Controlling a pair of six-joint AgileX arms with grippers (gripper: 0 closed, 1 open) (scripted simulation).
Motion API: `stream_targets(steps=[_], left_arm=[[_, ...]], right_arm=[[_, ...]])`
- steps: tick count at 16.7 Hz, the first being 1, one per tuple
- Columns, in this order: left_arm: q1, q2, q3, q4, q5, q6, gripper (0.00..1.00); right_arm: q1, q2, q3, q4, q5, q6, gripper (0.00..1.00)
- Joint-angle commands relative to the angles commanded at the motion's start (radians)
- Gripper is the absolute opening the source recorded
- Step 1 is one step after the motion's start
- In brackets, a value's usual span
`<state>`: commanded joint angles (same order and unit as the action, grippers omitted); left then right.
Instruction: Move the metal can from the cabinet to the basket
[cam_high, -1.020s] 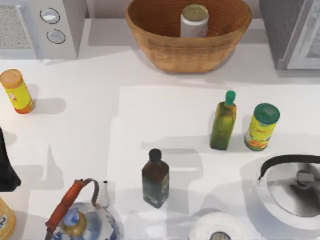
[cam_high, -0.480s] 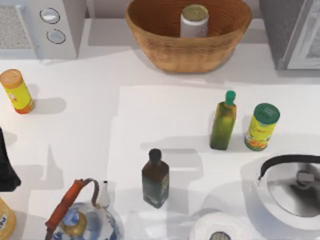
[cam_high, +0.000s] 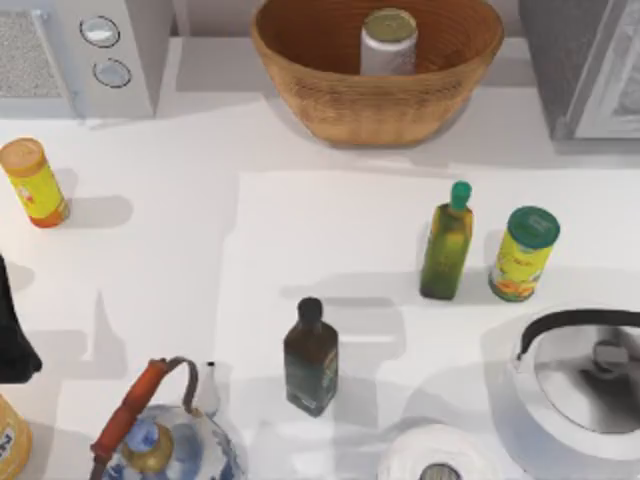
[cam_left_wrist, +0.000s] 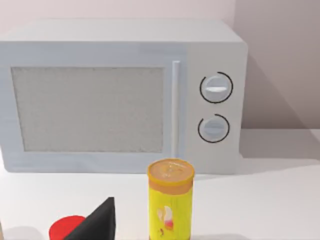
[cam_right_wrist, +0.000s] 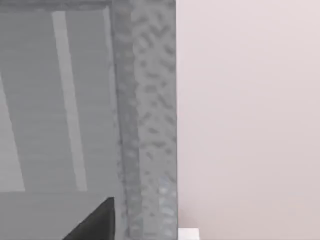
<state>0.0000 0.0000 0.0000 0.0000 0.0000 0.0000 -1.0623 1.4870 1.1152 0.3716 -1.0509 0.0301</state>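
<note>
The metal can (cam_high: 389, 42), pale grey with a dull gold top, stands upright inside the wicker basket (cam_high: 330, 100) at the back middle of the table. No gripper touches it. The grey cabinet (cam_high: 585, 65) with its white-framed door stands at the back right. Its grey side (cam_right_wrist: 75, 100) is close in front of the right wrist camera, where a dark part of my right gripper (cam_right_wrist: 95, 222) shows. My left arm (cam_high: 12, 335) sits parked at the table's left edge. My left gripper (cam_left_wrist: 95, 225) faces the white microwave.
A white microwave (cam_high: 80, 55) stands at the back left, with an orange-lidded yellow can (cam_high: 33, 182) before it. A green bottle (cam_high: 447, 242), a green-lidded can (cam_high: 523, 254), a dark bottle (cam_high: 310, 358), a steel kettle (cam_high: 585, 375) and a blue-white teapot (cam_high: 160, 435) crowd the front.
</note>
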Motion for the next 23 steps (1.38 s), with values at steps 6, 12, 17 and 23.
stream_targets(steps=[6, 12, 17, 23], left_arm=[[0.0, 0.0, 0.0, 0.0, 0.0, 0.0, 1.0], [0.0, 0.0, 0.0, 0.0, 0.0, 0.0, 1.0], [0.0, 0.0, 0.0, 0.0, 0.0, 0.0, 1.0], [0.0, 0.0, 0.0, 0.0, 0.0, 0.0, 1.0]], right_arm=[[0.009, -0.086, 0.439, -0.541, 0.007, 0.0, 1.0], [0.022, -0.141, 0.635, -0.75, 0.019, 0.0, 1.0], [0.019, -0.14, 0.637, -0.747, 0.019, 0.0, 1.0], [0.228, -0.13, 0.659, -0.76, 0.231, -0.002, 1.0]])
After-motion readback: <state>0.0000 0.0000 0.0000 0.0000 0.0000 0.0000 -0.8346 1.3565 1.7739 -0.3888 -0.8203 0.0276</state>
